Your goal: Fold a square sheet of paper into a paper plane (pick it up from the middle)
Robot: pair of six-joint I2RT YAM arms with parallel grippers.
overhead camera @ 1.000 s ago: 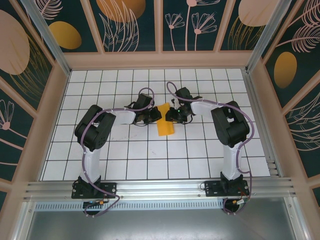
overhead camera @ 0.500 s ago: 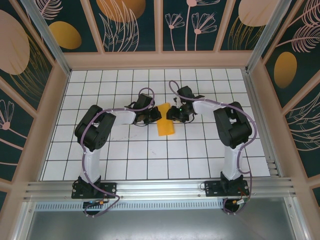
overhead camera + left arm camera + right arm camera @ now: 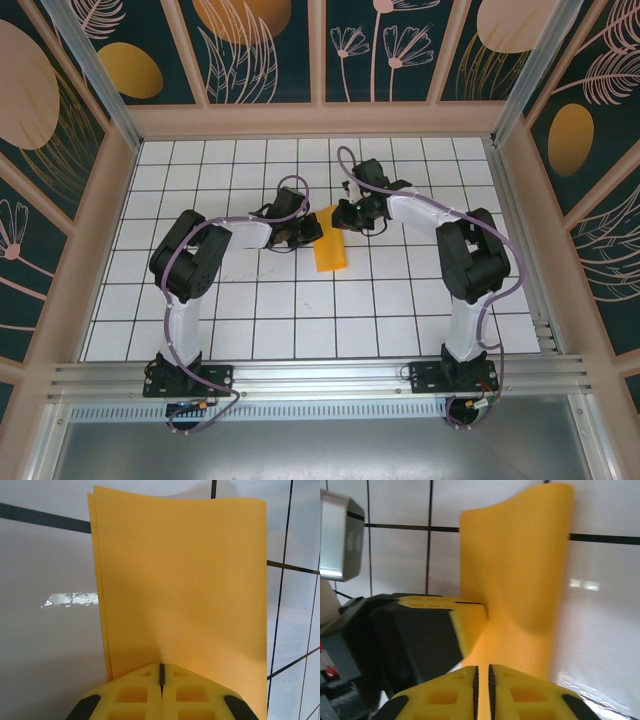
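Paper (image 3: 332, 243) lies folded into a narrow doubled strip near the middle of the table (image 3: 250, 300). Its long axis runs away from the arm bases.

Your left gripper (image 3: 312, 233) comes at it from the left long edge, about halfway up the strip. Its jaws are pressed together. In the left wrist view the strip lies face-on beyond the tips, stretching straight away from them. That looks more like a pinch on the sheet than closed tips pinning the near edge to the table.

Your right gripper (image 3: 345, 214) sits at the far right end of the strip, opposite and a little beyond the left one. Its jaws are all but together, with only a thin slit between them, orange paper showing in it. The paper runs right up to its tips, but you cannot tell whether any of it is caught in that slit. In the right wrist view the strip bulges upward rather than lying flat.

Both arms are at the paper, so reach is not the issue. What matters is that the fold line runs lengthwise between them. To flatten that bulge, I judge the right tips should travel along the long axis while the left one anchors the middle.
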